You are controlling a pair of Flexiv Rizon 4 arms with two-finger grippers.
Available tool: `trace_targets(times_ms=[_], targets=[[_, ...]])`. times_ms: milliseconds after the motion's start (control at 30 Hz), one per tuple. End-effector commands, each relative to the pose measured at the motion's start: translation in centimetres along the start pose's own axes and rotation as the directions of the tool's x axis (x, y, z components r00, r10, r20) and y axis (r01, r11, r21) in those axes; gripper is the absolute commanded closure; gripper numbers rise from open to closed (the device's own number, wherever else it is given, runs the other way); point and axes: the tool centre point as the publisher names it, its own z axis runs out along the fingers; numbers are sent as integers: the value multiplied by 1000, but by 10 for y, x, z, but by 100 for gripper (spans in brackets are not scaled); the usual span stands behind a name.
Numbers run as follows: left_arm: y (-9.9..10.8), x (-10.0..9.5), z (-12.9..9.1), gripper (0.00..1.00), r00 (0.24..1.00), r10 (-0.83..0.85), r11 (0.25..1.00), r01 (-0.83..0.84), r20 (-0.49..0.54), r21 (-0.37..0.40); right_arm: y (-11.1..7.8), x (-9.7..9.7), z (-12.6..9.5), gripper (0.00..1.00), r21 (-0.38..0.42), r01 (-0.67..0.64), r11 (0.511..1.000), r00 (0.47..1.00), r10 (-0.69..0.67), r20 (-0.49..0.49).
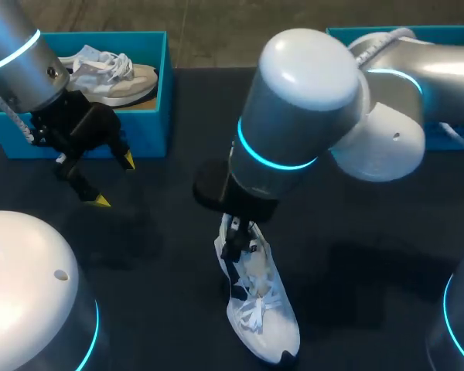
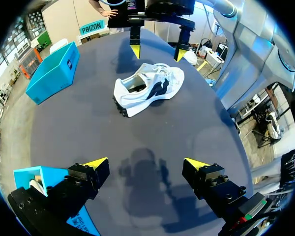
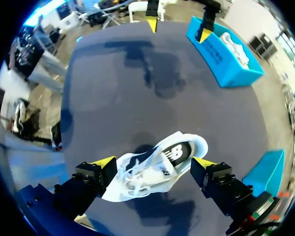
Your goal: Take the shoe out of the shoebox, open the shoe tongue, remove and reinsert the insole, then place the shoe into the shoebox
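A white shoe with navy side panels stands on its sole on the dark table, toe toward the near edge. My right gripper hangs just above its heel opening, mostly hidden by the wrist. In the right wrist view the right gripper is open, its yellow tips on either side of the shoe, and the dark insole shows inside. My left gripper is open and empty in front of the blue shoebox. From the left wrist, the left gripper faces the shoe from well back.
The blue shoebox at the back left holds another pale shoe. A second blue box stands at the back right behind my right arm. Dark tabletop lies between the left gripper and the shoe.
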Motion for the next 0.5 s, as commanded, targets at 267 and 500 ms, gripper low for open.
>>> trace_targets(times_ms=[267,500], targets=[[0,1,0,0,1000,0,1000,0,0,-2,-2,-26,10,0,15,236,972,971,-236,43],[0,1,0,0,1000,0,1000,0,0,-2,3,-41,18,0,44,288,957,952,-291,99]])
